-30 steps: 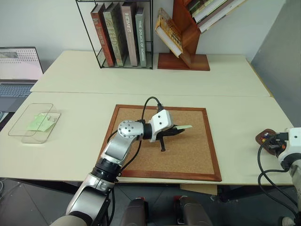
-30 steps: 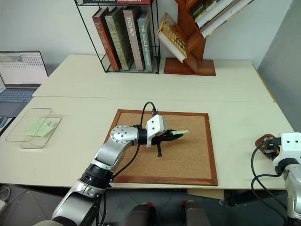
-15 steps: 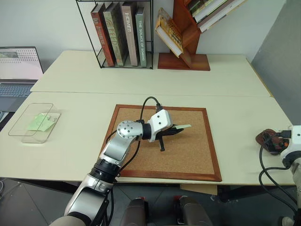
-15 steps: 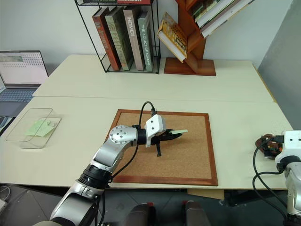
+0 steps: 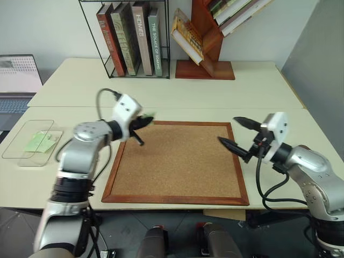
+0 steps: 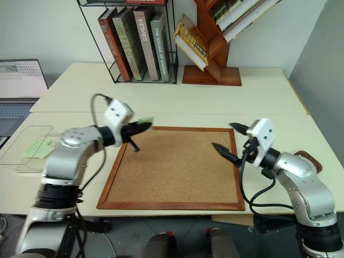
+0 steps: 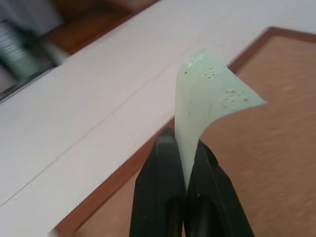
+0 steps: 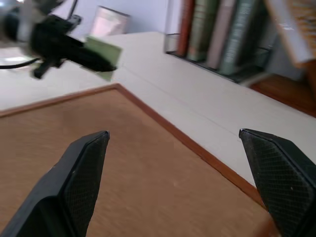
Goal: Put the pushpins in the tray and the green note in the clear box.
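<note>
my left pincer (image 7: pixel 183 148) is clenched on one edge of the green note (image 7: pixel 207 98): featherlight, floppy paper that curls, so i'd pinch firmly; right pincer (image 5: pixel 235 131) gapes empty

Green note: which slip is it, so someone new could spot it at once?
Find the cork board mid-table. At its far left corner, the left tool is shut on the green note, held off the table. Unlike the slips in the clear box, it is paler, pin-pricked mint.
</note>
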You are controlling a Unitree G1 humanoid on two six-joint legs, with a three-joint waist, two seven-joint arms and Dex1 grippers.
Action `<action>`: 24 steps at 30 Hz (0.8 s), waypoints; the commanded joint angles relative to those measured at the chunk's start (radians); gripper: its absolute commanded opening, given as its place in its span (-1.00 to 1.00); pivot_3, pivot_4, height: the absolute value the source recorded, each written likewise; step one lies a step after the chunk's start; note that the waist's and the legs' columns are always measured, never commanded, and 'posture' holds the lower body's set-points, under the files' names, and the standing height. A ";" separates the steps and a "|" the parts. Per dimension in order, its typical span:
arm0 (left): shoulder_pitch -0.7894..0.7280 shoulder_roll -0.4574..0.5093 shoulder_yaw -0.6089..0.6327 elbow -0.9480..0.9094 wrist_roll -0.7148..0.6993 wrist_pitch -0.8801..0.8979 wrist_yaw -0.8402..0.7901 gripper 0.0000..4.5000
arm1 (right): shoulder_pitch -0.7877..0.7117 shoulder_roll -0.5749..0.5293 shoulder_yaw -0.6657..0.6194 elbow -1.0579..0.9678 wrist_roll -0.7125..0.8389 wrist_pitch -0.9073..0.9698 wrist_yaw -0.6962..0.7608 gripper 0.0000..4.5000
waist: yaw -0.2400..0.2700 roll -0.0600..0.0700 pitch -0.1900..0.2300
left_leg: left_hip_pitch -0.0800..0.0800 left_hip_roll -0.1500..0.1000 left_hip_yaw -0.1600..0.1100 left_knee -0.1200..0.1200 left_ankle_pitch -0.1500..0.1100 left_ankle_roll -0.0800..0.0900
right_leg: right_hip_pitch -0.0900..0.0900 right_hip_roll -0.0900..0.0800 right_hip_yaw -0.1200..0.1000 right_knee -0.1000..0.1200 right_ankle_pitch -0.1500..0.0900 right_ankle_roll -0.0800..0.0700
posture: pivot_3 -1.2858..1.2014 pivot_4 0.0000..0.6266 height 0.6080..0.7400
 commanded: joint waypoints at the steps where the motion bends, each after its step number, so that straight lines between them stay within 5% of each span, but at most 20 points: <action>1: 0.081 0.154 0.173 0.036 0.024 0.031 0.051 -1.00 | -0.109 0.030 0.102 0.021 0.014 0.032 0.052 0.99 | -0.004 -0.002 0.001 | -0.001 0.000 0.001 0.000 0.000 0.000 | -0.001 -0.002 0.001 0.000 0.000 0.000 | 0.03 -0.52 1.00; 11: -0.034 0.391 0.224 0.613 0.133 -0.215 0.235 -1.00 | -0.272 0.169 0.288 0.193 -0.106 -0.038 0.087 0.99 | 0.024 -0.007 0.002 | -0.002 -0.003 0.002 0.001 0.000 -0.001 | -0.004 -0.009 -0.002 0.000 0.000 0.001 | 0.03 -0.52 1.00; 20: -0.229 0.374 0.174 1.012 0.146 -0.357 0.299 -1.00 | -0.287 0.229 0.315 0.191 -0.126 -0.038 0.092 0.99 | 0.029 -0.012 -0.001 | -0.009 -0.003 0.004 0.002 0.000 -0.001 | -0.010 -0.011 -0.002 0.002 0.001 0.001 | 0.03 -0.52 1.00; 24: -0.270 0.358 0.180 1.081 0.132 -0.350 0.313 -0.73 | -0.292 0.242 0.315 0.179 -0.121 -0.030 0.094 1.00 | 0.027 -0.013 -0.001 | -0.009 -0.003 0.004 0.002 0.000 -0.001 | -0.010 -0.011 -0.002 0.003 0.001 0.001 | 0.03 -0.52 1.00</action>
